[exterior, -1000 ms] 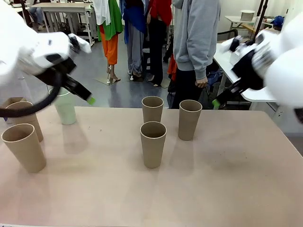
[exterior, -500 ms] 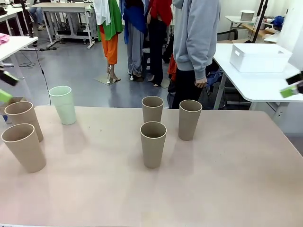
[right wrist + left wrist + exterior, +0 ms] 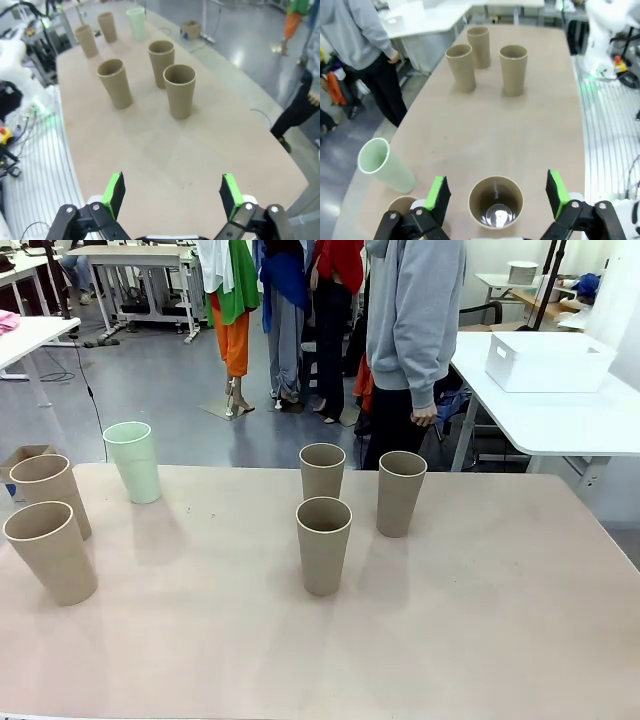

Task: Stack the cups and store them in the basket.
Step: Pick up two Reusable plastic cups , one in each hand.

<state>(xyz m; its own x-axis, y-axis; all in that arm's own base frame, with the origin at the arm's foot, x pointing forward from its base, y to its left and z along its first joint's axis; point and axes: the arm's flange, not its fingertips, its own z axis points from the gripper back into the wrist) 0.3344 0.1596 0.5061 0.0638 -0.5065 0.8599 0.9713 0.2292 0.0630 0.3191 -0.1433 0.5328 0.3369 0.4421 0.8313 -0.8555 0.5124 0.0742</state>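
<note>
Five kraft-brown paper cups [image 3: 323,545] + one mint cup [image 3: 133,462], tapered w/ rolled rims, stand upright and unstacked on matte beige table [image 3: 480,620]. White plastic basket [image 3: 548,362] sits on a separate white side table [image 3: 560,420]. L gripper [image 3: 497,192] is spread wide above a brown cup. R gripper [image 3: 171,194] is spread, empty. Glossy grey floor [image 3: 150,380].

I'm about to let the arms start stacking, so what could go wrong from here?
The left gripper hangs open over a brown cup whose neighbouring brown cup stands close under one finger; descending may tip it. The white basket sits on a separate side table, so carrying a stack there may be a stretch.
</note>
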